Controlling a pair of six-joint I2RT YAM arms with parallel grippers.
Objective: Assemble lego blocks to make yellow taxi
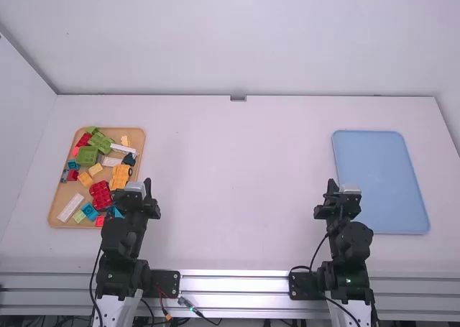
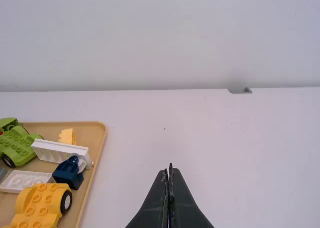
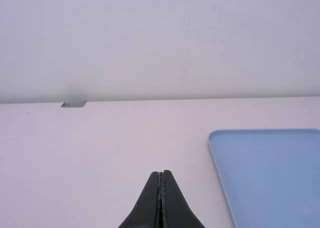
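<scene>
Yellow wheeled base (image 2: 40, 208): in tan tray (image 2: 95, 133), left side of table, toward the tray's right edge. Studs up; one black wheel (image 2: 66, 201) visible on its right side. Long axis runs roughly near to far, far end canted slightly right.

Neighbours: dark blue piece (image 2: 67, 173) just beyond it; white bricks and the small yellow block (image 2: 67, 136) farther out.

Left gripper (image 2: 170, 168): raised, fingers pressed together, nothing between them. Base lies to its left; left arm is clearly the nearer. Right gripper (image 3: 161, 174): fingers likewise together, well apart from the parts, beside blue tray (image 3: 270, 173) at right.

Judgement: assembly not begun. First pick calls for the left gripper to open, shift left and straddle the base across its long axis. Risk: fingers snag the dark blue piece or tray rim.
</scene>
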